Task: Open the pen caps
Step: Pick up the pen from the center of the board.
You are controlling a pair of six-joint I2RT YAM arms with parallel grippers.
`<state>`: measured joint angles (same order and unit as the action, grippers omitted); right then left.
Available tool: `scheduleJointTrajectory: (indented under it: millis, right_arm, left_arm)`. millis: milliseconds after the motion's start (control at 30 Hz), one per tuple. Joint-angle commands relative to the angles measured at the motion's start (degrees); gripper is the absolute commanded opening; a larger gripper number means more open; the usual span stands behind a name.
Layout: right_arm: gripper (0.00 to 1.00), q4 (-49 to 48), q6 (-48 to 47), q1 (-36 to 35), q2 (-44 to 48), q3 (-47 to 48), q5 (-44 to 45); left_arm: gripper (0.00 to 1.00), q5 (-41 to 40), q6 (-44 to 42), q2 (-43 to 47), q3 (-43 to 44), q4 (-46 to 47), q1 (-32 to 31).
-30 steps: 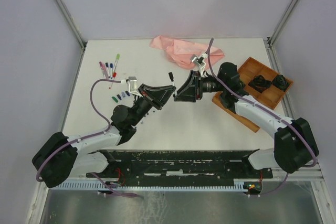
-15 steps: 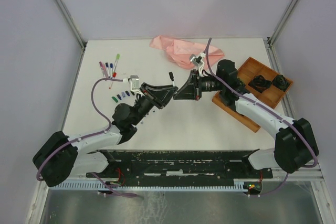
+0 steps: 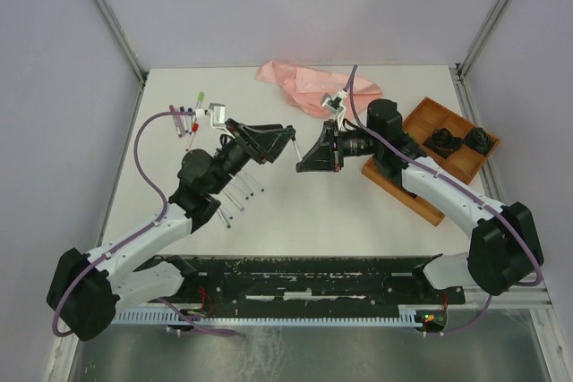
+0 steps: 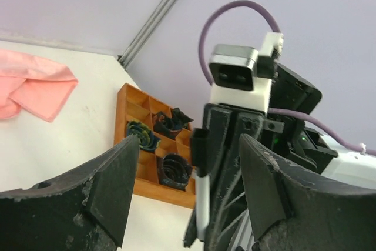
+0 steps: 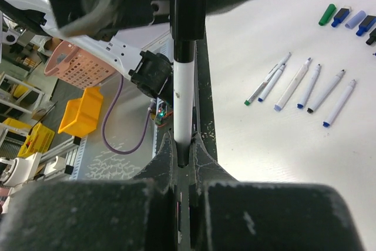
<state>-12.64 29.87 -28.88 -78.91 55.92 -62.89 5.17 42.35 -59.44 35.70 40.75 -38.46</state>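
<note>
**Top view.** The right hand (image 3: 303,160) is pinched shut on a pen (image 3: 296,146). The left hand (image 3: 277,142) faces it just beside, spread wide. The cap (image 3: 293,130) is black, at the pen's far end near the left fingertips. The pen's long axis runs out from the right hand's tip toward the far side of the tabletop (image 3: 358,212), cap end leading. Whether the cap touches the left hand can't be told from here.

**Left wrist.** Both left fingers (image 4: 111,192) stand well apart, with nothing between the pads. Through the gap the pen stands near upright: black cap on top, white barrel (image 4: 201,204) below, clamped in the right hand. The cap is seated on the barrel.

**Right wrist.** The barrel sits in the notch between the closed fingers and points crosswise to the hand, toward its camera side. The cap is at the outer end, close under the blurred left hand. Loose caps (image 5: 341,17) lie in a row at the upper right, with bare pens (image 5: 305,86) side by side below them.

**Handling (my judgement).**
- Light, stiff, smooth plastic with a press-fit cap.
- The slick round barrel may slide through the pinch under pull.
- Take the cap across its middle, squarely.
- Pull along the long axis, away from the right hand. Any sideways force risks bending or twisting the pen out of the grip.
</note>
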Motion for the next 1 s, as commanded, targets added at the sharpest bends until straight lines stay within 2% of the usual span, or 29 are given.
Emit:
scheduleJointTrajectory:
  millis: [0,167,367,467,533,733,800,900,967]
  right_arm:
    - [0.00,0.5,-1.5,-0.3,1.7,2.7,-0.2]
    - [0.00,2.1,-2.9,-0.3,1.6,3.2,-0.2]
    - [0.00,3.8,-4.1,-0.3,1.2,3.6,-0.1]
    - [0.00,4.4,-4.4,-0.3,1.1,3.7,-0.1]
    - [0.00,4.7,-4.7,-0.3,1.0,3.8,0.0]
    - [0.00,6.0,-5.7,-0.3,1.1,4.1,0.0]
    - [0.01,6.0,-5.7,-0.3,1.1,4.0,0.1]
    - [0.24,5.7,-4.8,-0.3,1.0,3.8,1.5]
    - [0.34,3.3,-2.5,-0.3,1.0,3.1,1.7]
  left_arm:
    - [0.74,10.1,5.6,-1.9,3.9,-2.8,4.7]
    - [0.57,15.4,7.7,-4.4,5.8,-0.9,5.7]
    - [0.53,17.2,7.6,-5.0,6.3,-0.3,5.7]
    - [0.43,17.8,7.5,-5.1,6.4,-0.1,5.7]
    - [0.31,18.1,7.6,-5.2,6.3,0.2,5.7]
    - [0.06,17.0,6.7,-4.5,5.6,0.4,5.8]
    - [0.03,16.6,6.1,-4.4,5.3,0.5,5.8]
    - [0.03,16.6,6.3,-4.7,4.1,2.4,5.8]
    - [0.03,17.0,7.1,-5.2,3.1,4.9,5.7]
